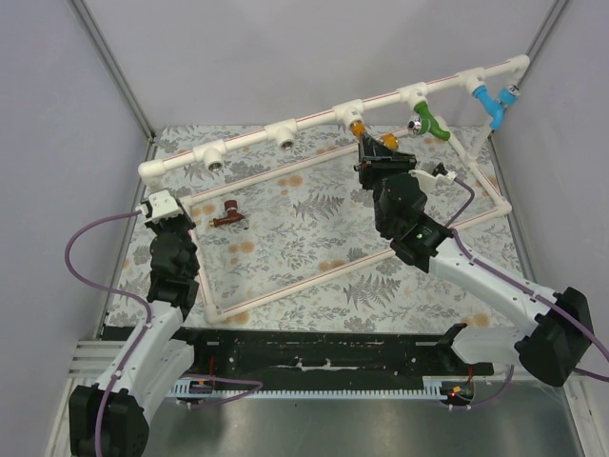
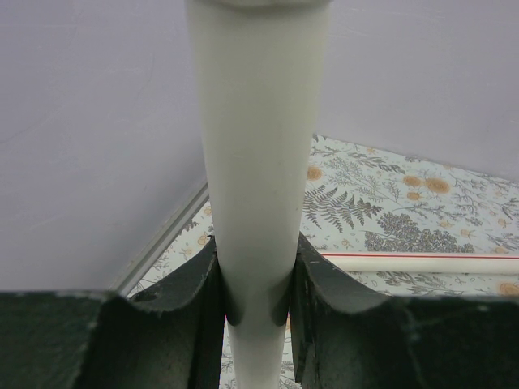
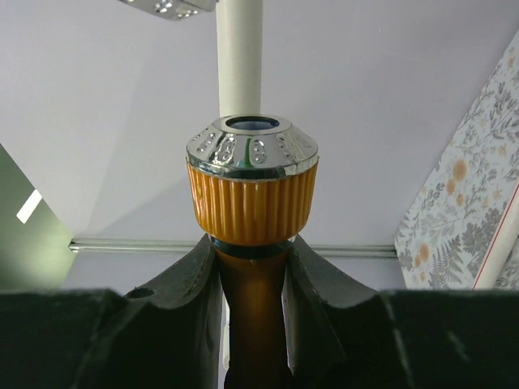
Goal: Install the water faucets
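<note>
On the patterned mat in the top view, the dark reddish-brown faucet lies loose inside the white pipe frame; the right gripper holds the orange-yellow faucet just under a tee; left wrist: the left gripper is clamped on a frame tube; right wrist: fingers pinch the orange stem, silvery end up.

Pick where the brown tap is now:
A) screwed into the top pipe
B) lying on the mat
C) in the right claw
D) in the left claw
B: the brown tap lies loose on the mat, while the left claw grips a pipe and the right claw grips the orange tap.
</note>
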Controlling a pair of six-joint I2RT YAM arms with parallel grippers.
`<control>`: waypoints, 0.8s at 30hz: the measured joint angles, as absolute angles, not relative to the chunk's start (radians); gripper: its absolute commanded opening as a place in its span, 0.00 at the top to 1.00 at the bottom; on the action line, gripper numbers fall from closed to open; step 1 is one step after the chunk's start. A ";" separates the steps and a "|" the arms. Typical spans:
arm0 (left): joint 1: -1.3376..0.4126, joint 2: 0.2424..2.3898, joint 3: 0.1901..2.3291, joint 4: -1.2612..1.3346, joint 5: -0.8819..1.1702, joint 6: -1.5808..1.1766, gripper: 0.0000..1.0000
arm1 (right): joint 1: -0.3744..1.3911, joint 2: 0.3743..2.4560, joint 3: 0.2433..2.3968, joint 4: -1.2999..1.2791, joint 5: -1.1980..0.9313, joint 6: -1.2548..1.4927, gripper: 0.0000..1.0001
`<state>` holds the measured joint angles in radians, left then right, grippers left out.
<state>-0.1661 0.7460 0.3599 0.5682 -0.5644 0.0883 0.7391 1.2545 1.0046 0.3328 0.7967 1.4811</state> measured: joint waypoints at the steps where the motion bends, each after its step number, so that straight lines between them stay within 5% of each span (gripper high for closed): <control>1: -0.167 0.745 0.360 0.567 -0.565 0.088 0.98 | 0.739 1.251 1.006 0.319 0.794 1.512 0.98; 13: -0.176 0.735 0.360 0.555 -0.567 0.088 0.98 | 0.737 1.211 0.974 0.312 0.779 1.567 0.49; 24: -0.183 0.734 0.360 0.554 -0.564 0.088 0.98 | 0.725 1.179 0.869 0.467 0.791 1.408 0.32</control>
<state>-0.1829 0.7338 0.3595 0.5541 -0.5636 0.0879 0.7250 1.1786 0.8692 0.4671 0.7910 1.4078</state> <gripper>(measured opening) 0.364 0.645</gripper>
